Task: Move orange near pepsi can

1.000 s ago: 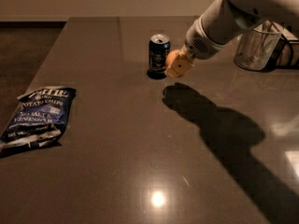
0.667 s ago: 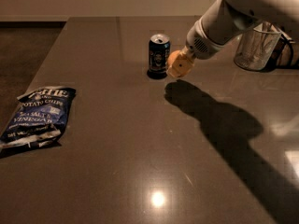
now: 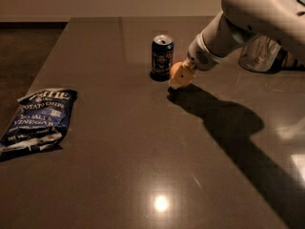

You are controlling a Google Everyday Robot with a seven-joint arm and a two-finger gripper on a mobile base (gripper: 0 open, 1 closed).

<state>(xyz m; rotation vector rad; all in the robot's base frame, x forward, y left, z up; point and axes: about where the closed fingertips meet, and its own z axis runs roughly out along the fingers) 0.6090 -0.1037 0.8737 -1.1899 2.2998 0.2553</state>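
I have the gripper (image 3: 181, 77), clamped on the orange (image 3: 176, 69), just right of the pepsi can (image 3: 162, 55) at upper centre, with barely a gap between them. A chip bag (image 3: 40, 118) blocks the left edge and a clear container (image 3: 259, 57) the upper right. The bench (image 3: 143, 175) is open across the centre and bottom.

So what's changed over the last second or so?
Very little. The end effector, carrying the orange, has sunk slightly toward the table, close beside the can. Nothing was let go: it still grips the orange. The can and the chip bag have not moved.
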